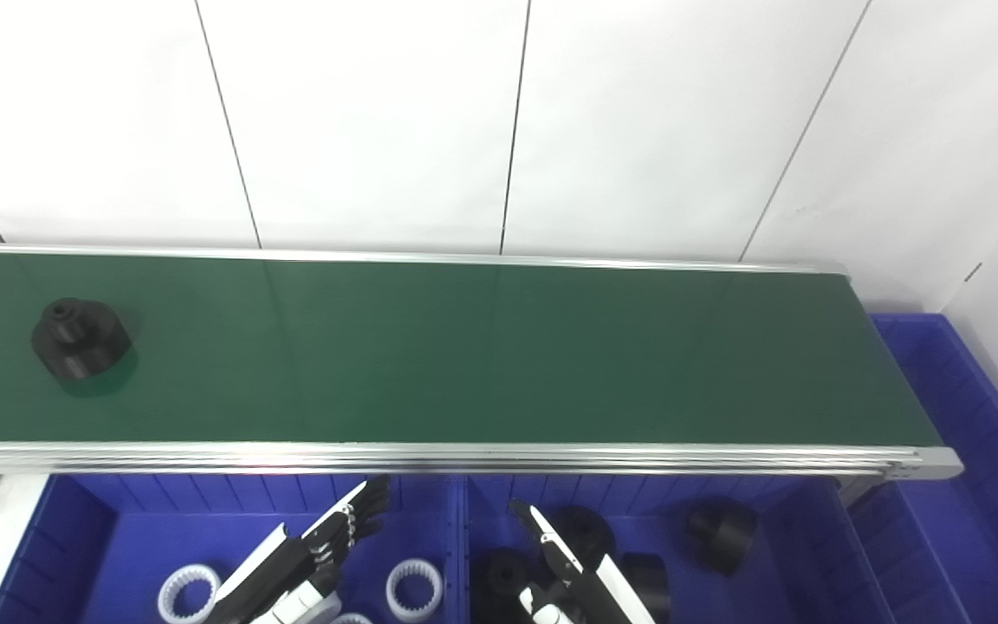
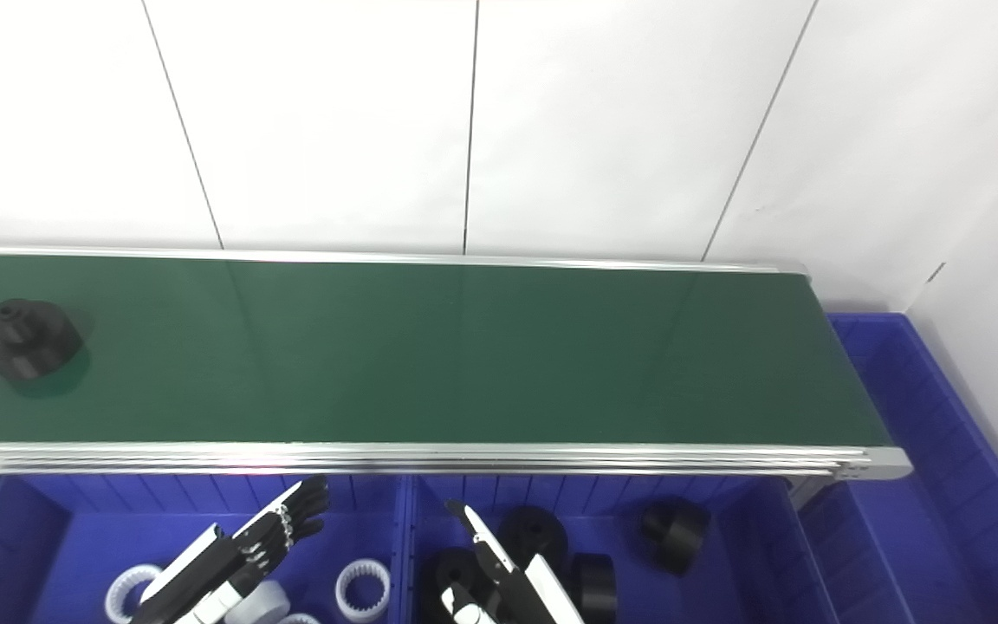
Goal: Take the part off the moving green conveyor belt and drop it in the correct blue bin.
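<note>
A black round part (image 1: 80, 338) with a small raised hub lies on the green conveyor belt (image 1: 464, 347) at its far left; it also shows in the right eye view (image 2: 29, 340). My left hand (image 1: 326, 542) is open and empty, fingers stretched out, low over the left blue bin (image 1: 66, 537). My right hand (image 1: 564, 563) is open and empty over the middle blue bin (image 1: 811, 555). Both hands are in front of the belt and far right of the part.
The left bin holds white toothed rings (image 1: 415, 589). The middle bin holds several black round parts (image 1: 722, 535). A third blue bin (image 1: 967, 433) stands past the belt's right end. A white panelled wall runs behind the belt.
</note>
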`<action>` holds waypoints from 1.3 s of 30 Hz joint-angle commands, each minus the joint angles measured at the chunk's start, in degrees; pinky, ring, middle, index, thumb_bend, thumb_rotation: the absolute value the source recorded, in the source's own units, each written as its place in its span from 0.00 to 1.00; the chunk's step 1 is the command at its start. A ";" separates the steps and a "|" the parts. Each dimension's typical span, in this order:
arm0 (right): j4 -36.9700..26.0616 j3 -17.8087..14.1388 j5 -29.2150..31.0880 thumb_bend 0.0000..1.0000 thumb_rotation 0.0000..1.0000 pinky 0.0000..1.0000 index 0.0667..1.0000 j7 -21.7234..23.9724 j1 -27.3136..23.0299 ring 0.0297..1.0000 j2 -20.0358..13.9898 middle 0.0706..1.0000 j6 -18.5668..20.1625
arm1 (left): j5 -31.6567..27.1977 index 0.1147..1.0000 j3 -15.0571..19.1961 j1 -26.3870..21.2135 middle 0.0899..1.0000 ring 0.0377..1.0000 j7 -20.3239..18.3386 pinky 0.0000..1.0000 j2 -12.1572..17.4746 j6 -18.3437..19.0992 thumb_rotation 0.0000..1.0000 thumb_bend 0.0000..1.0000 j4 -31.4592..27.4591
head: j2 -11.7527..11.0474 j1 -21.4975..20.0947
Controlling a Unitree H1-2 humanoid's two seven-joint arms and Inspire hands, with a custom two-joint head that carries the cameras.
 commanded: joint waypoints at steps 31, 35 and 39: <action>-1.82 0.32 -2.42 0.41 0.96 0.88 0.95 -7.40 -6.65 0.96 -0.11 0.98 -8.60 | 5.01 0.90 -3.89 -1.54 0.93 0.92 6.65 0.86 -0.20 -1.98 0.76 0.50 3.91 | -12.84 10.12; -8.05 -1.07 -3.41 0.41 0.97 0.89 0.95 -6.90 -11.68 0.96 1.49 0.98 -7.05 | 5.38 0.90 -4.07 -1.59 0.94 0.92 6.81 0.85 0.13 -1.98 0.76 0.48 3.81 | -12.62 10.06; -15.38 -2.93 -5.44 0.44 0.93 0.89 0.93 -6.10 -19.38 0.95 4.51 0.96 -1.74 | 5.31 0.91 -4.07 -1.61 0.94 0.92 6.64 0.85 0.54 -1.98 0.76 0.48 3.73 | -12.96 9.57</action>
